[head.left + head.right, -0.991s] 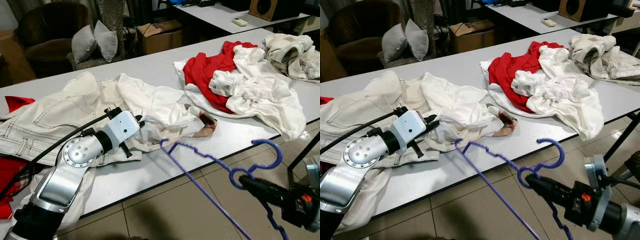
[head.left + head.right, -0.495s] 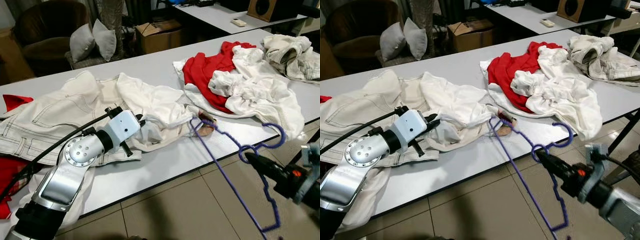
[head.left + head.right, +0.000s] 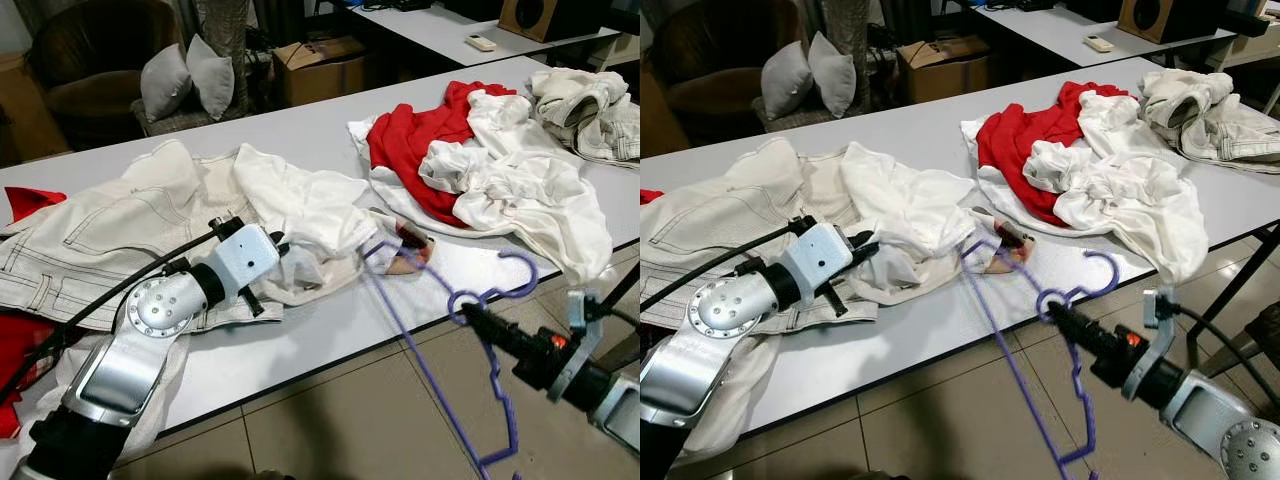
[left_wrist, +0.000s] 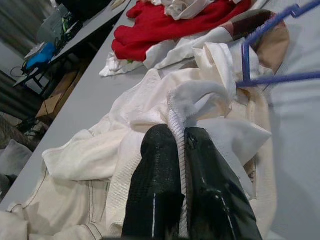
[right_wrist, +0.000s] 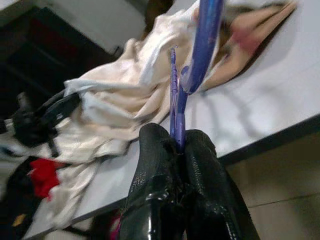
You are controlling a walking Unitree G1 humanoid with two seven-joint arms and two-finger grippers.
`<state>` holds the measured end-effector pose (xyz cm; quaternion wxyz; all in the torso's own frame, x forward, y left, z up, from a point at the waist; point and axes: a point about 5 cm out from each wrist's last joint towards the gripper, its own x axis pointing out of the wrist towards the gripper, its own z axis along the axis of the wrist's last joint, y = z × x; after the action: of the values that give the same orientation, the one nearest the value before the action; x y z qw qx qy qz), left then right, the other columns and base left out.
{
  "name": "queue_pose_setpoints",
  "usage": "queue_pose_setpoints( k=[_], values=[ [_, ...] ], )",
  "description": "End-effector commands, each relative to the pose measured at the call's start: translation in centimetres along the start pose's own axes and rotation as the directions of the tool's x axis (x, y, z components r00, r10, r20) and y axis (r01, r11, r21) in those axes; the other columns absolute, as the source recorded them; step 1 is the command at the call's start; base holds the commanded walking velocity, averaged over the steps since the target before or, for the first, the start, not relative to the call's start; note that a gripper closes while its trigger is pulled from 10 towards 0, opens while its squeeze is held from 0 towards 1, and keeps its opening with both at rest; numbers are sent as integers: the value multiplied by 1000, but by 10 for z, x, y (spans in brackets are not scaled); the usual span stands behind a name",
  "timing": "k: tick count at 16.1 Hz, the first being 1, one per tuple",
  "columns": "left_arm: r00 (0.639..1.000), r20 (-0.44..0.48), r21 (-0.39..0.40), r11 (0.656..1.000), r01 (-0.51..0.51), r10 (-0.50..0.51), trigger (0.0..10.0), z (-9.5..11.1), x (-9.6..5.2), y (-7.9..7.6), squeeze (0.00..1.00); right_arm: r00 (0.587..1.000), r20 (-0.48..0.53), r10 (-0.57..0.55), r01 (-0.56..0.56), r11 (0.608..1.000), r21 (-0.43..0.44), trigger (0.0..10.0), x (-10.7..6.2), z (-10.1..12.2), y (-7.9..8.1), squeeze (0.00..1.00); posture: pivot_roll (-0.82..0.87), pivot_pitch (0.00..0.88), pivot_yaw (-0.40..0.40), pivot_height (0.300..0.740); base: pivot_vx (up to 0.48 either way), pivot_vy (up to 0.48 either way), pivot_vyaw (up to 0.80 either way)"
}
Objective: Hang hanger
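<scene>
Left eye view: the right gripper (image 3: 470,312), lower right, is pinching the thin purple plastic hanger (image 3: 440,330) at its neck, its shoulder tip reaching over the grey table (image 3: 330,330) edge. Centre-left, the left gripper (image 3: 283,262) is holding the white shirt.

Left wrist view – the black fingers (image 4: 160,165) are clamping a fold of ribbed white garment (image 4: 200,100).

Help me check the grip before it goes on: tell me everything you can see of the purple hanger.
The hanger is thin, purple, plastic-looking, with a curved hook and notched shoulders. The right gripper pinches it shut just below the hook. It is tilted: one shoulder tip reaches over the table to the white shirt that the left gripper pinches; the other end hangs past the table edge above the floor.
</scene>
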<state>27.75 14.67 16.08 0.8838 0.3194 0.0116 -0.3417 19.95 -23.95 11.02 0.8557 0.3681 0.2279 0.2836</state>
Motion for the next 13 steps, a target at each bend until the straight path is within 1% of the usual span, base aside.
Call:
queue_pose_setpoints(
  k=[1, 3, 4, 6, 8, 10, 11, 13],
  values=[
    [1000, 3, 18, 1000, -13, 13, 0, 3, -4, 2, 0, 998, -5, 61, -61, 998, 29, 10000, -5, -2, 5, 0, -166, 0, 77, 740, 0, 0, 0],
    [1000, 2, 19, 1000, -14, 14, 0, 3, -5, 1, 0, 991, 30, 130, -132, 990, 54, 10000, -8, 1, 11, 0, -162, 0, 76, 740, 0, 0, 0],
    [1000, 2, 19, 1000, -14, 14, 0, 3, -5, 1, 0, 990, 36, 137, -139, 989, 55, 10000, -8, 1, 11, 0, -162, 0, 76, 740, 0, 0, 0],
    [1000, 3, 17, 1000, -12, 12, 0, 4, -4, -1, 0, 998, 19, 65, -66, 993, 101, 10000, -1, 0, -3, 0, -159, 0, 73, 740, 0, 0, 0],
    [1000, 1, 16, 1000, -12, 12, 0, 4, -4, -2, 0, 1000, 2, 20, -20, 987, 161, 10000, 6, 1, -13, 0, -158, 0, 67, 740, 0, 0, 0],
    [1000, 0, 17, 1000, -15, 15, 0, 4, -4, -1, 0, 999, -34, -2, 7, 985, 170, 10000, 8, 0, -17, 0, -154, 0, 62, 740, 0, 0, 0],
    [1000, -1, 18, 1000, -19, 19, 0, 4, -4, 0, 0, 999, -47, 2, 6, 986, 165, 10000, 9, -1, -17, 0, -154, 0, 62, 740, 0, 0, 0],
    [1000, -2, 20, 1000, -23, 24, 0, 4, -5, 1, 0, 999, -36, -7, 13, 986, 166, 10000, 12, 1, -18, 0, -157, 0, 67, 740, 0, 0, 0]
  ],
)
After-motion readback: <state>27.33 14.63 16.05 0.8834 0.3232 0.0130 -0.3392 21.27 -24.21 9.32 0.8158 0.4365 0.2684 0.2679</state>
